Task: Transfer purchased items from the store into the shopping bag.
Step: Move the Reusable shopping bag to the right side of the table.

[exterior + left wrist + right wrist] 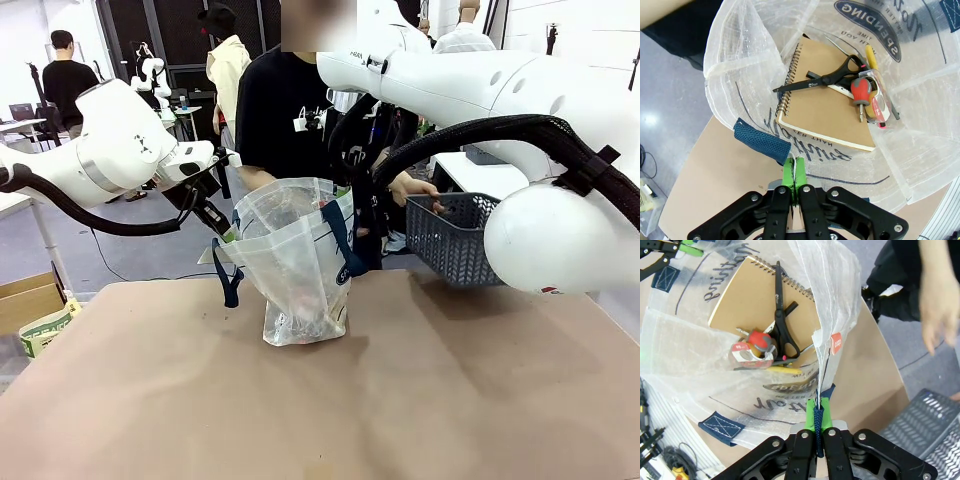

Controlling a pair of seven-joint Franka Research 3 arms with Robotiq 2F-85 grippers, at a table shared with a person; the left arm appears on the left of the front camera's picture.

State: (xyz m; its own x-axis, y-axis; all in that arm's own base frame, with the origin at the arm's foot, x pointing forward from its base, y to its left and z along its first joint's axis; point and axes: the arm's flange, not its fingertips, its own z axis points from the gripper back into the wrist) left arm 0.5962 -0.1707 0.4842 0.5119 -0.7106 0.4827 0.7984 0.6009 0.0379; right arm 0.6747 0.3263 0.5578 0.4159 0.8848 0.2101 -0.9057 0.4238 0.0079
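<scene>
The shopping bag (295, 260) stands on the table, its mouth held wide. My left gripper (794, 167) is shut on the bag's rim beside a navy strap (762, 142). My right gripper (818, 412) is shut on the opposite rim and its navy strap. Inside the bag lie purchased items: a brown spiral notebook (825, 107), black scissors (822, 80), a red-handled screwdriver (860, 92), a tape roll (742, 354) and a yellow pen (782, 370). A person holds the store, a dark grey basket (450, 240), at the far right, with one hand (415, 187) at its rim.
The brown table (320, 400) stretches out in front of the bag. My right arm's white body (560, 235) and black cable bundle (480, 135) cross the right side. A cardboard box (25, 300) sits off the table's left edge.
</scene>
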